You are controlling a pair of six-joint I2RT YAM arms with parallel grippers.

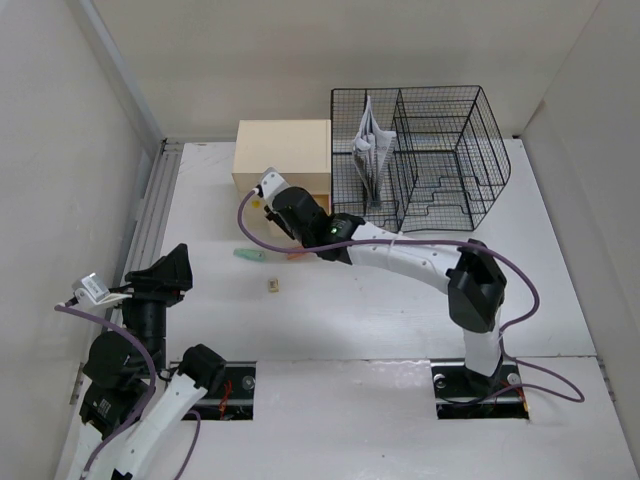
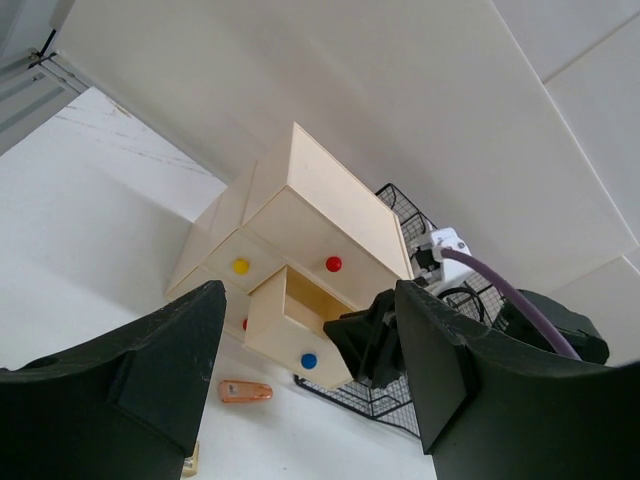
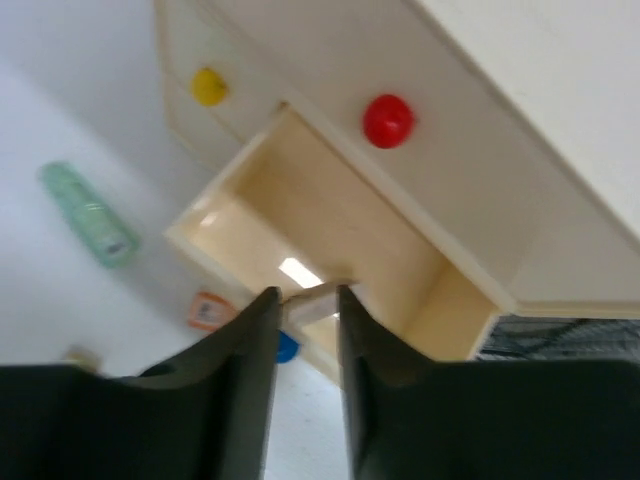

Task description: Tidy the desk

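Note:
The white desk [image 1: 560,300] carries a beige drawer box [image 1: 282,150] at the back. Its lower drawer [image 3: 330,230], the one with the blue knob [image 3: 287,347], is pulled out. My right gripper [image 3: 310,298] hangs just over that drawer's front, its fingertips shut on a small pale block [image 3: 318,300]. In the top view the right gripper [image 1: 283,207] covers the drawer. A green tube [image 1: 250,254], an orange tag [image 2: 245,391] and a small tan piece [image 1: 272,286] lie on the desk in front of the box. My left gripper [image 1: 165,270] sits at the near left, open and empty.
A black wire basket [image 1: 430,150] with folded papers [image 1: 370,150] stands right of the drawer box. Red [image 3: 388,120] and yellow [image 3: 208,86] knobs mark shut drawers. Walls close in on the left, back and right. The right arm stretches across the desk's middle.

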